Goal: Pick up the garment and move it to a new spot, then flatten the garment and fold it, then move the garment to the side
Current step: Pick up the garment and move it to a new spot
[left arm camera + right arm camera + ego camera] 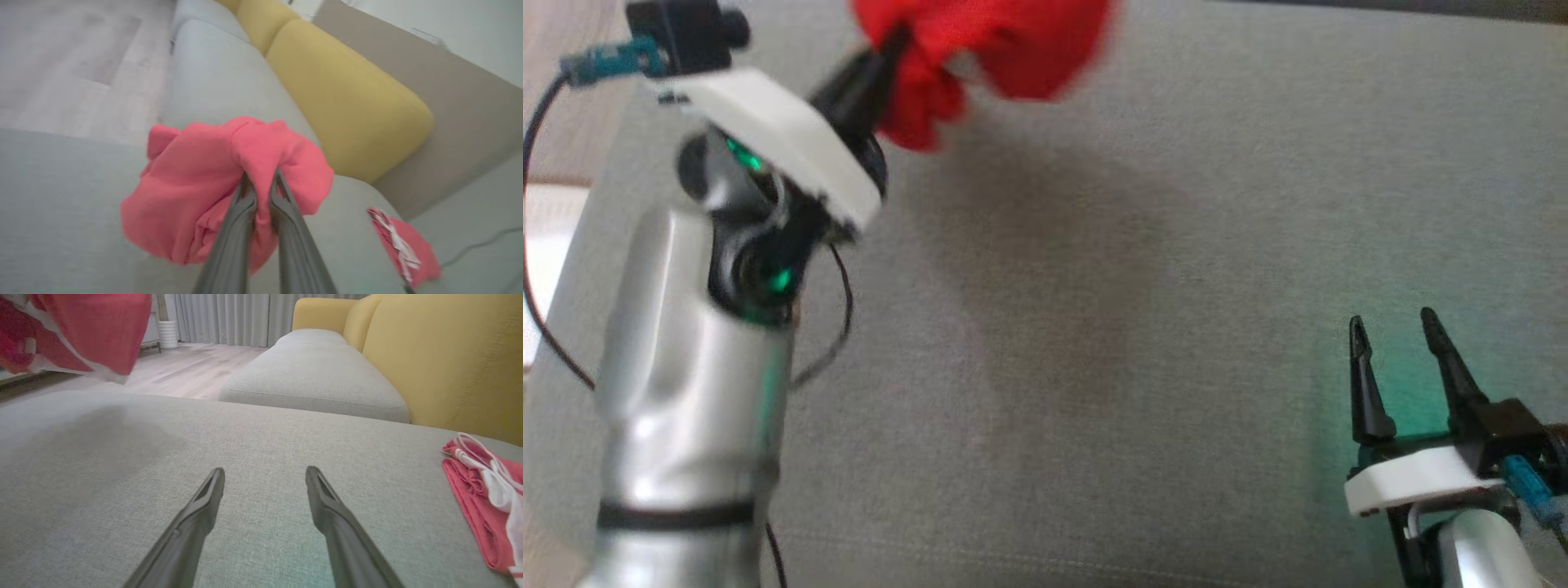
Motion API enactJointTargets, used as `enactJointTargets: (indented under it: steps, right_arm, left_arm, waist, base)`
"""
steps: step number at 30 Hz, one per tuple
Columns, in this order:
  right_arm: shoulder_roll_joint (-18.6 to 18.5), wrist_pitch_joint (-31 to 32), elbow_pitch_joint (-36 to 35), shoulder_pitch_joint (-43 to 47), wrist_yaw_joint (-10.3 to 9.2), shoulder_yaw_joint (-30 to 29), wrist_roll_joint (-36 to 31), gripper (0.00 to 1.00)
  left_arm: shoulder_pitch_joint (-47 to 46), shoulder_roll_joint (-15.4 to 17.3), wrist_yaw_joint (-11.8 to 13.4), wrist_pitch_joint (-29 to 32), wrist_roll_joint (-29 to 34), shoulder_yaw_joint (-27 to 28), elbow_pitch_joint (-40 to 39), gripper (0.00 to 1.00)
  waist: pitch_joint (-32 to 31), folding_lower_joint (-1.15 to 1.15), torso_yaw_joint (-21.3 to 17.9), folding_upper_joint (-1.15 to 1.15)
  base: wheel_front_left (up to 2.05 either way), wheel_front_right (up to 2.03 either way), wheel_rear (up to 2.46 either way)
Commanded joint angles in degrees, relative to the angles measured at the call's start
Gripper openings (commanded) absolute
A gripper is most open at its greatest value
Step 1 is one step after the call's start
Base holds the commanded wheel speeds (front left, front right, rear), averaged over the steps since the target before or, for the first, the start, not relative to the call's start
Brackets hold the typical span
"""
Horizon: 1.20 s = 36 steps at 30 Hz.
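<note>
So, closest to me my right gripper [1392,320] sat low over the grey seat cushion [1176,367], fingers spread wide with nothing between them and no cloth near them. Further out, my left gripper [261,181] was pinched tight on a bunch of the red garment [184,192]. Fabric was squeezed up between the fingers and the rest hung crumpled around them. The garment was up off the cushion, at the top of the head view, and it threw a soft shadow on the seat underneath. At the right of my right wrist view, a second red cloth with white trim [482,498] lay on the seat, close to the yellow back cushion [449,363]. Beyond the sofa there was pale wooden floor [184,367] and grey curtains [229,318].
</note>
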Motion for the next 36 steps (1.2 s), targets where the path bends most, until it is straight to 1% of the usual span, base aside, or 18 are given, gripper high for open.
enactJointTargets:
  steps: [1,5,8,9,10,12,15,18,21,22,24,27,31,32,33,34,35,36]
  right_arm:
    - [-0.16,-0.90,-0.80,-1.00,0.37,1.76,1.08,1.00]
    - [-0.15,-1.42,0.83,-1.42,0.37,2.51,3.04,1.00]
    - [-0.15,-1.63,1.86,-1.53,0.37,3.12,3.92,1.00]
    - [-0.15,-1.67,2.11,-1.62,0.37,3.16,4.13,1.00]
    - [-0.15,-1.67,2.11,-1.62,0.37,3.16,4.13,1.00]
    - [-0.15,-1.73,2.59,-1.82,0.37,3.14,4.60,1.00]
    - [-0.14,-1.76,2.46,-2.34,0.37,3.26,5.22,1.00]
    - [-0.14,-1.77,2.34,-2.81,0.37,3.62,5.70,1.00]
    - [-0.14,-1.77,2.41,-3.53,0.37,4.34,6.28,1.00]
    - [-0.14,-1.78,2.41,-4.18,0.37,4.96,6.75,1.00]
    - [-0.14,-1.78,2.54,-4.71,0.37,5.63,7.13,1.00]
    - [-0.14,-1.78,2.74,-5.09,0.37,6.44,7.65,1.00]
    - [-0.14,-1.78,2.93,-4.93,0.37,7.18,8.02,1.00]
    - [-0.14,-1.78,2.97,-4.80,0.37,7.22,8.05,1.00]
    - [-0.14,-1.78,2.98,-4.61,0.37,7.13,8.06,1.00]
    - [-0.14,-1.78,2.99,-4.36,0.37,7.00,8.04,1.00]
    - [-0.14,-1.78,2.98,-4.08,0.37,6.83,7.98,1.00]
    - [-0.14,-1.78,2.96,-3.83,0.37,6.62,7.91,1.00]
  left_arm:
    - [1.39,1.46,0.10,3.91,-3.01,1.66,-7.79,0.00]
    - [9.16,-0.18,5.63,13.58,-9.51,-0.57,-24.98,0.00]
    - [14.44,-0.97,10.13,19.05,-13.18,-4.42,-34.74,0.00]
    - [15.96,-1.14,11.56,20.31,-14.25,-5.69,-37.09,0.00]
    - [15.96,-1.14,11.56,20.31,-14.25,-5.69,-37.09,0.00]
    - [18.36,-1.36,13.84,22.52,-16.17,-8.17,-40.28,0.00]
    - [19.93,-1.51,16.54,23.70,-16.38,-10.69,-41.15,0.00]
    - [19.71,-1.64,19.04,23.15,-16.45,-11.46,-37.57,0.00]
    - [17.31,-1.72,21.02,20.34,-14.48,-10.93,-30.12,0.00]
    - [14.71,-1.14,21.04,17.06,-10.79,-10.53,-23.59,0.00]
    - [12.57,-0.79,20.87,13.95,-8.38,-9.93,-16.26,0.00]
    - [9.86,-0.99,21.61,8.46,-7.05,-7.61,-5.93,0.00]
    - [7.08,-1.20,21.08,1.65,-6.28,-5.60,4.58,0.00]
    - [6.57,-1.21,20.64,0.31,-5.90,-5.63,6.52,0.08]
    - [6.17,-1.19,19.94,-0.84,-5.44,-5.92,8.16,0.37]
    - [5.89,-1.17,19.04,-1.89,-5.02,-6.31,9.48,0.80]
    - [5.69,-1.13,18.17,-2.90,-4.62,-6.68,10.52,1.00]
    - [5.41,-0.90,17.22,-4.18,-3.87,-7.24,11.17,1.00]
  waist:
    - [-2.19,0.00,-2.40,0.00]
    - [-3.37,0.00,-4.76,0.00]
    - [-3.62,0.00,-6.79,0.00]
    - [-3.59,0.00,-7.49,0.00]
    - [-3.59,0.00,-7.49,0.00]
    - [-3.40,0.00,-8.87,0.00]
    - [-2.93,0.00,-10.88,0.00]
    - [-2.31,0.00,-12.85,0.00]
    - [-1.87,0.00,-14.97,0.00]
    - [-1.51,0.00,-16.55,0.00]
    - [-1.44,0.00,-18.10,0.00]
    - [-1.61,0.00,-20.23,0.00]
    - [-1.91,0.00,-22.20,0.00]
    - [-2.03,0.00,-22.47,0.00]
    - [-2.21,0.00,-22.61,0.00]
    - [-2.43,0.00,-22.66,0.00]
    - [-2.62,0.00,-22.62,0.00]
    - [-2.78,0.00,-22.50,0.00]
  base:
    - [0.00,0.00,0.00]
    - [0.00,0.00,0.00]
    - [0.00,0.00,0.00]
    - [0.00,0.00,0.00]
    - [0.00,0.00,0.00]
    - [0.00,0.00,0.00]
    - [0.00,0.00,0.00]
    - [0.00,0.00,0.00]
    - [0.00,0.00,0.00]
    - [0.00,0.00,0.00]
    - [0.00,0.00,0.00]
    - [0.00,0.00,0.00]
    - [0.00,0.00,0.00]
    - [0.00,0.00,0.00]
    - [0.00,0.00,0.00]
    - [0.00,0.00,0.00]
    - [0.00,0.00,0.00]
    - [0.00,0.00,0.00]
